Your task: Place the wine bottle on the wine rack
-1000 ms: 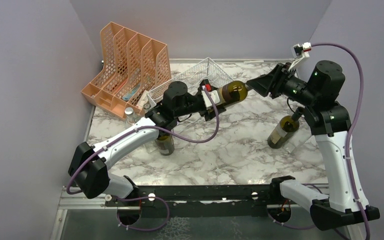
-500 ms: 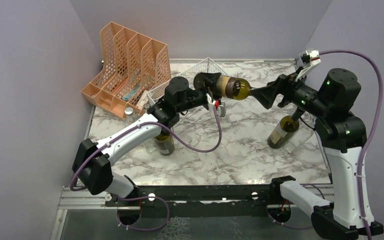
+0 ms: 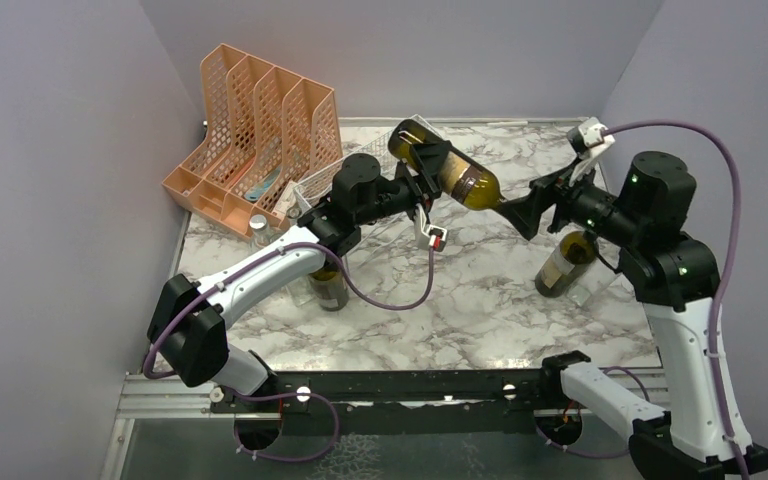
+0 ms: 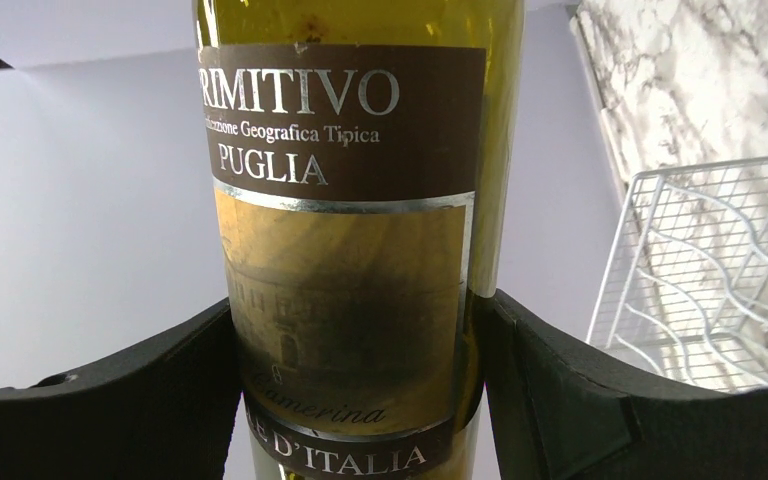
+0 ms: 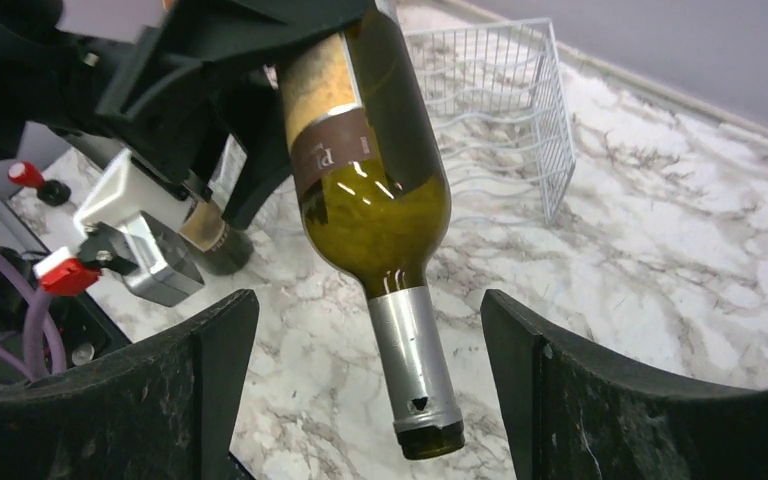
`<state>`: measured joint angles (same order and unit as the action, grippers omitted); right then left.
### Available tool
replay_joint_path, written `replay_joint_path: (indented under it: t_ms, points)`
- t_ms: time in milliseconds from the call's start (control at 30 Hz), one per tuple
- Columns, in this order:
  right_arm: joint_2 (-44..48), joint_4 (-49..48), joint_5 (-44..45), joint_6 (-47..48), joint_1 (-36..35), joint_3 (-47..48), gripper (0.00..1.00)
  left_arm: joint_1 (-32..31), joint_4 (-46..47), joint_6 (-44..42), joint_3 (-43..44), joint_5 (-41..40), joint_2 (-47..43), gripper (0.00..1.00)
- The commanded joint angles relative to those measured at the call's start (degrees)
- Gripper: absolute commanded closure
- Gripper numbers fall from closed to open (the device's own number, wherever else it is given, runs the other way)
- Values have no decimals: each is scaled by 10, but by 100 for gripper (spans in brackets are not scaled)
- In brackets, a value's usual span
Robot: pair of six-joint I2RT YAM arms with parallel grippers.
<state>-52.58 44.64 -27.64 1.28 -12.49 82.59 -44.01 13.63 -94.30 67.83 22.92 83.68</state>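
Observation:
The wine bottle [image 3: 460, 180] is green glass with a brown label and a silver neck. It hangs in the air over the back middle of the table, tilted, with its neck pointing down to the right. My left gripper [image 3: 422, 170] is shut on its labelled body [image 4: 350, 200], one black finger [image 4: 580, 400] pressed to each side. My right gripper [image 5: 368, 310] is open. The silver neck [image 5: 410, 360] hangs between its fingers [image 5: 210, 370] and touches neither. The white wire wine rack [image 5: 500, 90] lies on the table behind the bottle, seen too in the left wrist view [image 4: 710, 280].
An orange perforated file organizer [image 3: 260, 130] stands at the back left. A second bottle [image 3: 565, 262] stands under my right arm, and a third one [image 3: 330, 285] under my left forearm. A small clear bottle [image 3: 258, 228] stands by the organizer.
My right gripper let go of the bottle's neck, opened and drew back a little. My left gripper turned the bottle, so its base rose toward the back and its neck dipped.

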Motion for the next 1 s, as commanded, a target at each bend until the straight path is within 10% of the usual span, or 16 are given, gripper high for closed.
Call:
replay_joint_path:
  t_ms: [0,967]
  points:
    - [-7,26,28,26,-15,-29,16,-2,66,-83,11,16,-19,100]
    - [-26,-68,-27,9,-23,-172,43,-32,-12,-136,63,36,-9,100]
